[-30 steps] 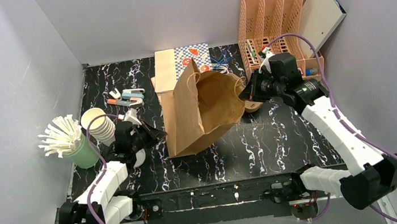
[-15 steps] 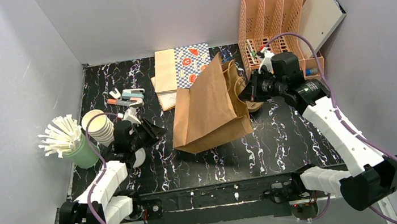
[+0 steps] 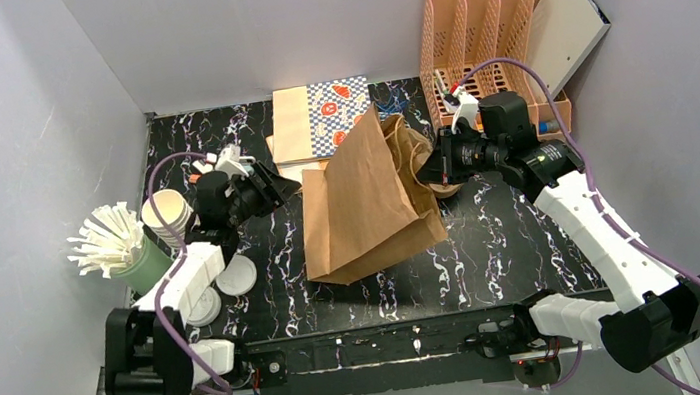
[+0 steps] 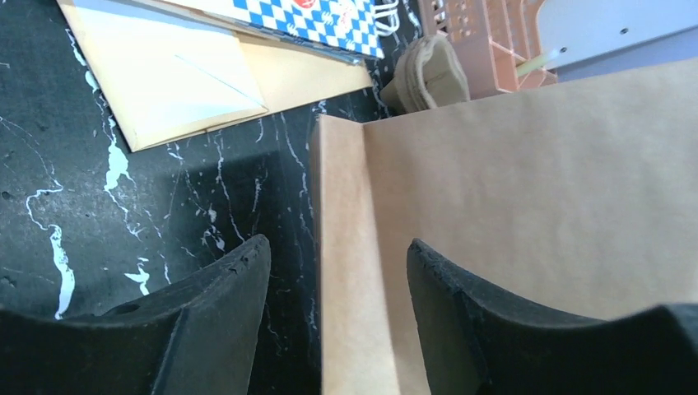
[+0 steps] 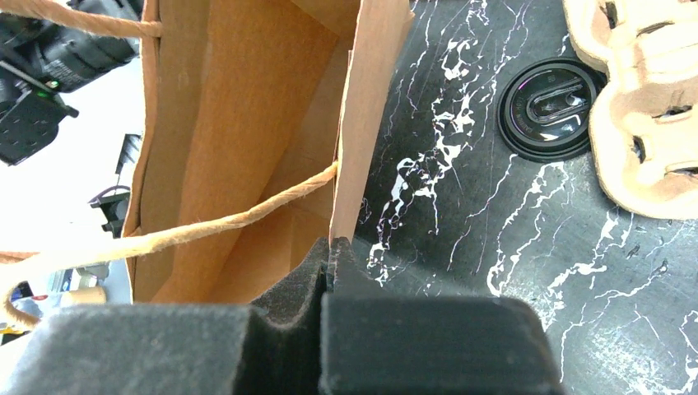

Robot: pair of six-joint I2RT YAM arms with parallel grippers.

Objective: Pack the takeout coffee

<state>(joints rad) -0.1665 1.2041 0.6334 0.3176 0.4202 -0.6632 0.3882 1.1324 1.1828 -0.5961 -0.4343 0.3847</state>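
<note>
Two round white lids (image 3: 235,275) (image 3: 202,309) show at the near left: the takeout coffee cups from above, their sides hidden. A brown paper bag (image 3: 366,195) lies tilted mid-table, mouth to the right. My left gripper (image 3: 274,189) is open, its jaws astride the bag's folded left edge (image 4: 350,271) without touching it; in the left wrist view the left gripper (image 4: 337,243) holds nothing. My right gripper (image 3: 435,169) is shut on the bag's rim, and the right wrist view shows the right gripper (image 5: 329,247) pinching that paper edge (image 5: 362,123).
A stack of lidless cream cups (image 3: 167,215) and a green cup of white stirrers (image 3: 138,267) stand at the left. Envelopes and checkered paper (image 3: 320,110) lie behind the bag. A peach file rack (image 3: 487,30) stands back right. A black lid (image 5: 550,107) lies by a pulp carrier (image 5: 650,132).
The bag has tipped from standing open to lying flatter, toward the right. My left gripper has moved up and back along the bag's left edge and has opened. The right grip holds.
</note>
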